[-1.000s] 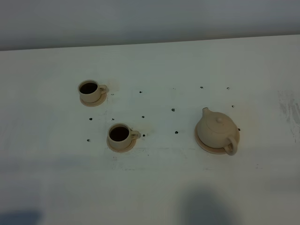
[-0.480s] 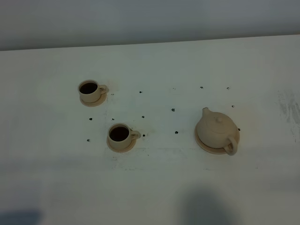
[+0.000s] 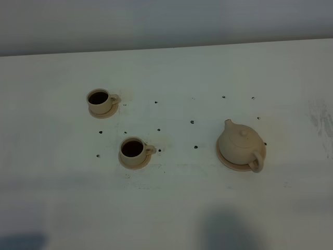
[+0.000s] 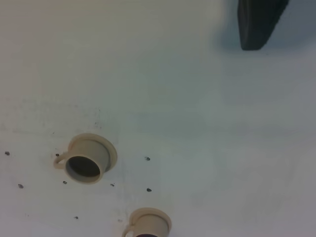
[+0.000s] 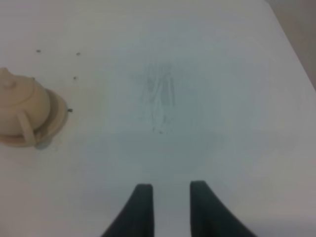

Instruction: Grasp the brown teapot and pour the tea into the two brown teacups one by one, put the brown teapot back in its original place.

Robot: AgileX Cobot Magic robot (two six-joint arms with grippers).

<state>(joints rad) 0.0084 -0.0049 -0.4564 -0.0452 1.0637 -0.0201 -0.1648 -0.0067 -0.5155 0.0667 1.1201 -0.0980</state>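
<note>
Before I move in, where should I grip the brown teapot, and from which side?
Grip the brown teapot by its loop handle, coming from the near right with the right gripper. The handle sticks out clear of the body, opposite the spout.

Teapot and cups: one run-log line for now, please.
teapot: on wide saucer, unheld | teacups: dark tea inside | right gripper: empty, apart from teapot

No writing, label, brand or number can be read anywhere here. The teapot (image 3: pixel 241 145), both teacups (image 3: pixel 101 101) (image 3: pixel 133 149) and their saucers are plain, and the white table (image 3: pixel 208 67) carries only small dark specks and faint scuff marks.
</note>
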